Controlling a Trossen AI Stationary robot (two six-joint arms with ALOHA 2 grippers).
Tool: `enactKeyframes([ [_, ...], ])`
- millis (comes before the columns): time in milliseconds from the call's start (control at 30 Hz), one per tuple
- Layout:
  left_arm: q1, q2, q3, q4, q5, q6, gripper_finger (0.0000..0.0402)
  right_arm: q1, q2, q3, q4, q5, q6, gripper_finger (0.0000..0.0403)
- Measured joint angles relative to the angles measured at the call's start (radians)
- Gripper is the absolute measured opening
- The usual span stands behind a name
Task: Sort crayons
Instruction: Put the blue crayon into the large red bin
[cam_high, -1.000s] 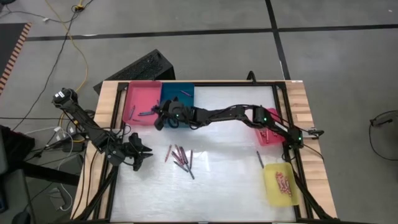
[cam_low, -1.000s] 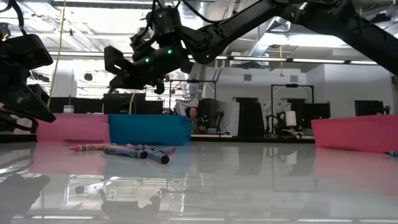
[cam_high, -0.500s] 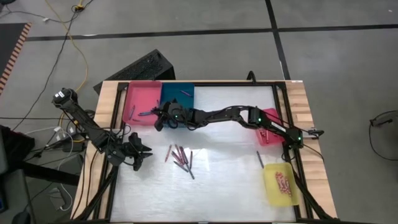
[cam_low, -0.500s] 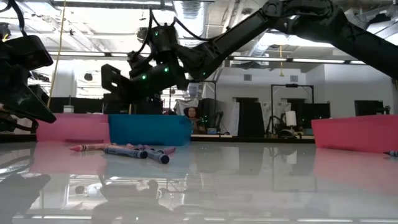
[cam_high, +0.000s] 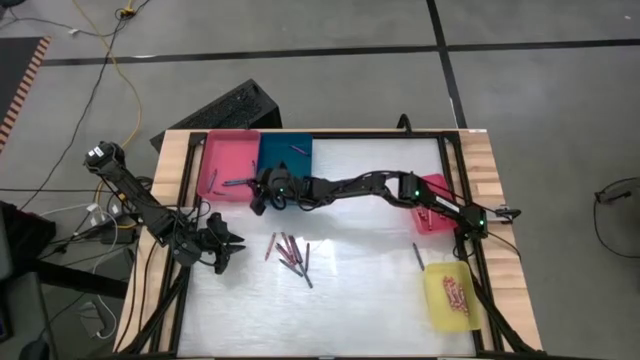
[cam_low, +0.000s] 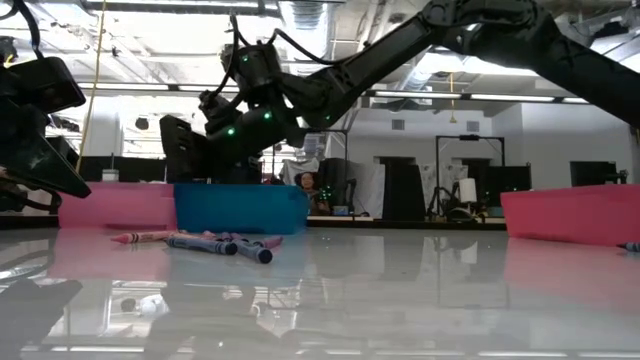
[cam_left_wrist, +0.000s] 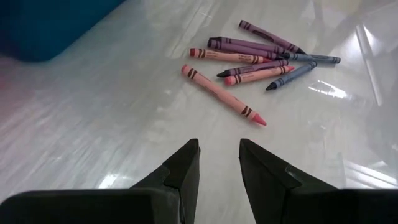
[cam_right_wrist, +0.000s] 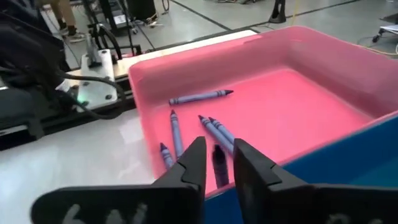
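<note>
My right gripper (cam_right_wrist: 219, 163) reaches across the table and hovers over the wall between the blue tray (cam_high: 290, 155) and the far-left pink tray (cam_right_wrist: 292, 106). Its fingers stand slightly apart, and a dark crayon (cam_right_wrist: 219, 167) shows upright in the gap, over the pink tray's near wall. Several blue crayons (cam_right_wrist: 199, 97) lie on the pink tray's floor. A loose pile of crayons (cam_left_wrist: 255, 59) lies on the white table, ahead of my left gripper (cam_left_wrist: 214, 155). That gripper waits open and empty near the table's left edge (cam_high: 225, 250). My right gripper's fingers point slightly downward toward the table's left, with the dark crayon (cam_right_wrist: 219, 167) upright between them. A strip of space shows on each side of the crayon. Whether either finger touches it, I cannot tell.
A yellow tray (cam_high: 450, 295) with red crayons sits at the near right, and another pink tray (cam_high: 432, 205) lies under the right arm. One crayon (cam_high: 417, 255) lies alone near the right side. The table's middle and near part is bare white.
My right gripper has come down toward the trays at the far left, and it now hangs just above the wall between the blue and pink trays.
</note>
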Motion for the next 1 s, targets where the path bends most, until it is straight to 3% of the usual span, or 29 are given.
enactKeyframes([
  [233, 0.0, 0.0, 0.0, 0.0, 0.027, -0.012, 0.0102, 0.017, -0.091, -0.002, -0.105, -0.088, -0.032, 0.0095],
  [333, 0.0, 0.0, 0.0, 0.0, 0.026, -0.013, 0.0102, 0.036, -0.234, -0.001, -0.288, -0.08, -0.1, 0.0094],
  [500, 0.0, 0.0, 0.0, 0.006, 0.018, -0.014, 0.0102, 0.087, -0.476, 0.004, -0.742, 0.043, -0.13, 0.0092],
  [600, 0.0, 0.0, 0.0, 0.007, 0.017, -0.033, 0.0102, 0.118, -0.591, 0.0, -1.035, 0.11, 0.008, 0.0091],
  [733, 0.0, 0.0, 0.0, 0.008, 0.012, -0.046, 0.0102, 0.171, -0.724, 0.002, -1.389, 0.168, 0.308, 0.0091],
  [900, 0.0, 0.0, 0.0, 0.009, 0.0, -0.062, 0.0102, 0.282, -0.757, -0.002, -1.821, 0.204, 0.646, 0.0091],
  [1000, 0.0, 0.0, 0.0, 0.009, 0.0, -0.072, 0.0102, 0.363, -0.787, -0.064, -1.802, 0.195, 0.74, 0.0091],
])
